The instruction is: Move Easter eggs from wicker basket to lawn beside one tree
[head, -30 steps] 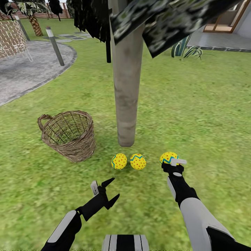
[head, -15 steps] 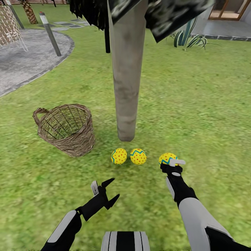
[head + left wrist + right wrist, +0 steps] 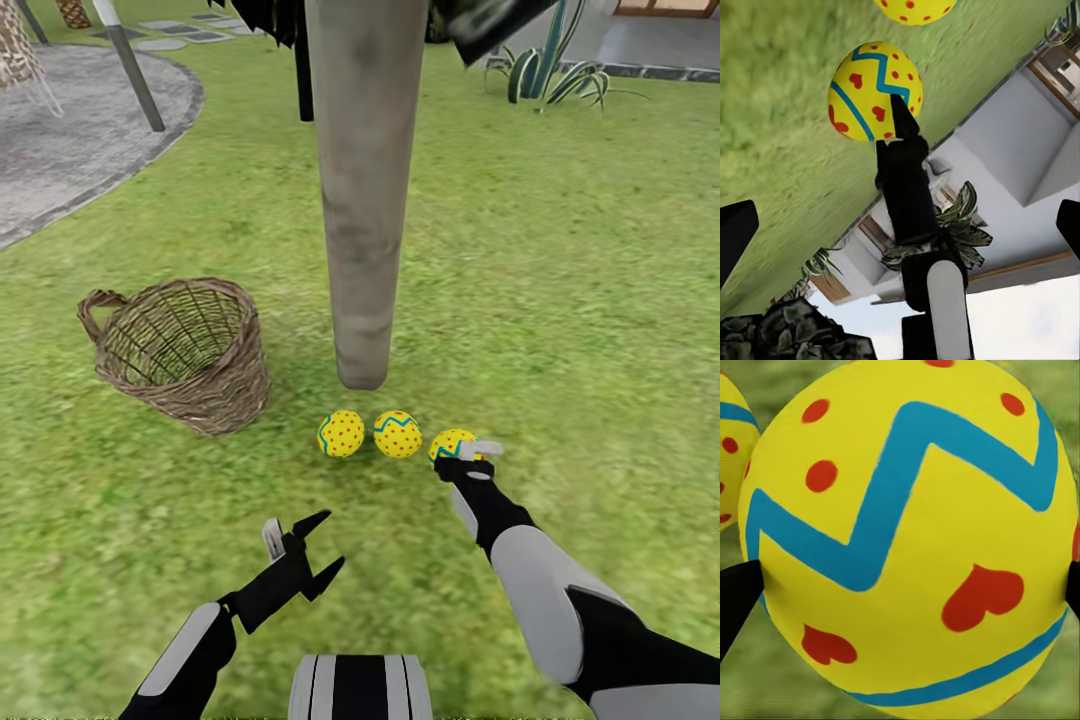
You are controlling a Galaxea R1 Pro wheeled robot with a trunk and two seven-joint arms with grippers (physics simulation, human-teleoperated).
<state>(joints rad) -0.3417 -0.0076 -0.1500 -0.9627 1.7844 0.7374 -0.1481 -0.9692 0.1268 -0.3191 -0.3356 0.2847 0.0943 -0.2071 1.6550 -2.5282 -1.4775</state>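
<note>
Far left on the bright green lawn (image 3: pixel 560 300) sits the brown woven wicker basket (image 3: pixel 180 352), tipped a bit. The left gripper (image 3: pixel 318 546) hovers low with its fingers spread wide, holding nothing. By the pale grey-beige tree trunk (image 3: pixel 362 200), two yellow red-dotted eggs (image 3: pixel 341 434) lie side by side. The right gripper (image 3: pixel 468 458) is clamped on the third egg (image 3: pixel 450 443), just beside them.

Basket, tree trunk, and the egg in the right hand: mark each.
Basket (image 3: pixel 215 400): head view, on its woven outer wall.
Tree trunk (image 3: pixel 362 200): head view, mid-height on the pale bark.
Egg in the right hand (image 3: pixel 907 532): right wrist view, on its blue zigzag.
</note>
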